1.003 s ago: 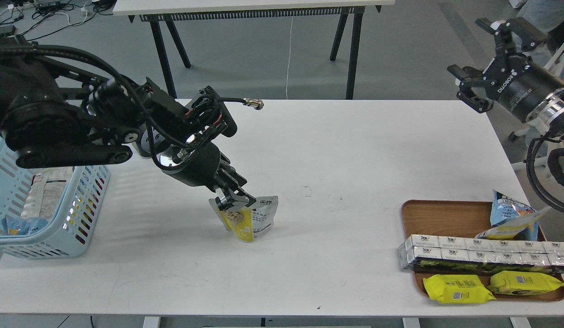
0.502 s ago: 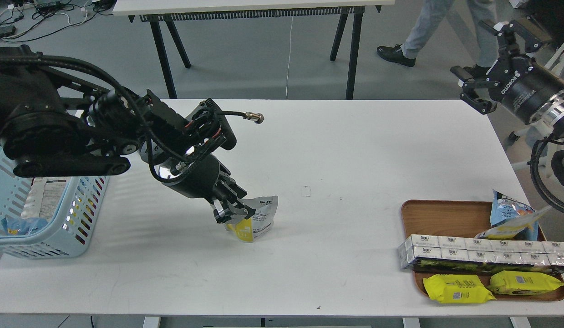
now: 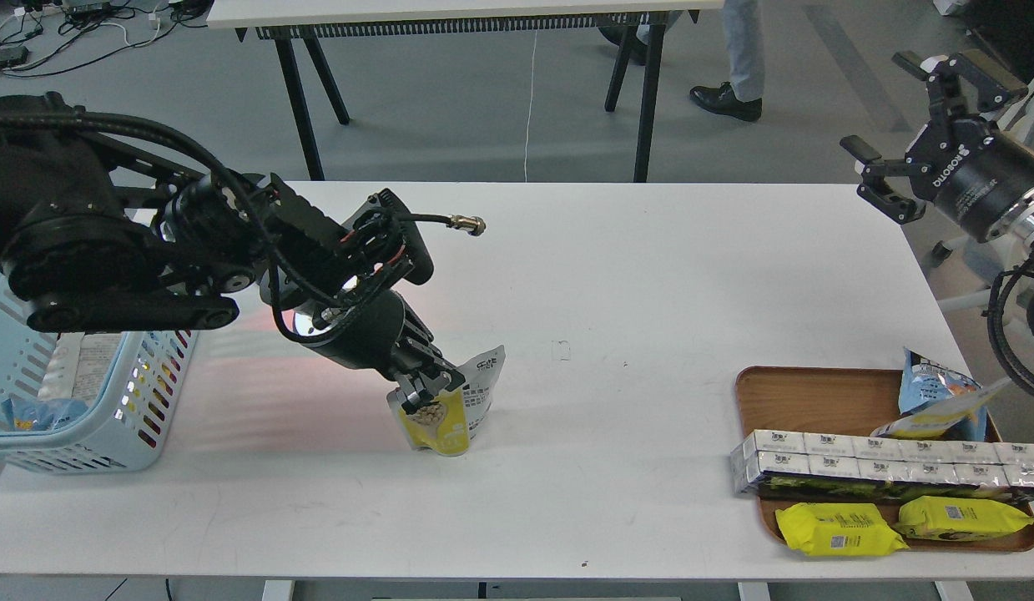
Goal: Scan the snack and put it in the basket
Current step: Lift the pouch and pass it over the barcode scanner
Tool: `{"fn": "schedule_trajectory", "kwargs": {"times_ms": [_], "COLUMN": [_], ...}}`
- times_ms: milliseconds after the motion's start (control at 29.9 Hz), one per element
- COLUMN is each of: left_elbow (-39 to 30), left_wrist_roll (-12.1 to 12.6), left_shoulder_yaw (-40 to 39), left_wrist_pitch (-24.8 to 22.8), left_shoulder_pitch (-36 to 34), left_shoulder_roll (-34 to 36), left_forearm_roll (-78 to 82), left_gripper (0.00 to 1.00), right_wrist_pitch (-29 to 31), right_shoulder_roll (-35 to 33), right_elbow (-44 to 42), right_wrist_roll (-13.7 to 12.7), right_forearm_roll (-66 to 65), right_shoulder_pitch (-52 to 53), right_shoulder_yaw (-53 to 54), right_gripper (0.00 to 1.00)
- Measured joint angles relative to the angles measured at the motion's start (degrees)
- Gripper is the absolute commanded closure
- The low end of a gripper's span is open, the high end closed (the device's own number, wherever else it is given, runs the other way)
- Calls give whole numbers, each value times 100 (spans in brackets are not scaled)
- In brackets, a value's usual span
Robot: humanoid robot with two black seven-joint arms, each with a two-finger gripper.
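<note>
Sitting at the left edge of the frame, the basket (image 3: pixel 108 417) holds a white packet and something blue, partly hidden behind its slotted wall. At the lower right, the brown tray (image 3: pixel 817 392) carries a blue and yellow bag (image 3: pixel 934 396), a row of white cartons (image 3: pixel 884 463) and 2 bright yellow flat packs (image 3: pixel 838 528). Between them, near the middle of the white desk (image 3: pixel 650 275), my left hand (image 3: pixel 429 392) is closed on the upper part of the snack (image 3: pixel 454 413), which tilts with its base on or just above the desk. My right hand (image 3: pixel 925 117), at the upper right, is spread wide and holds nothing. Beyond the desk lie grey floor, another table's black legs (image 3: pixel 300 92) and a person's shoe (image 3: pixel 725 100).
</note>
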Motion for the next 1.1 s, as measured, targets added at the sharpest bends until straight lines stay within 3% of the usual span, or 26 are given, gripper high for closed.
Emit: {"fn": "schedule_trajectory", "kwargs": {"times_ms": [569, 1104], "left_elbow": [-55, -194], "left_wrist_roll": [-1, 1], "left_shoulder_yaw": [-2, 14], "left_wrist_pitch": [33, 21], "left_shoulder_pitch": [-115, -1206], "left_shoulder_roll": [377, 1170], "left_forearm_roll": [2, 108], "left_gripper": [100, 100], "right_wrist_pitch": [10, 10], "right_shoulder_roll": [-62, -112], "right_elbow": [-3, 49], "right_wrist_roll": [0, 0], "right_forearm_roll": [0, 0], "right_shoulder_pitch": [-63, -54], "right_shoulder_yaw": [17, 82], "right_gripper": [4, 4]}}
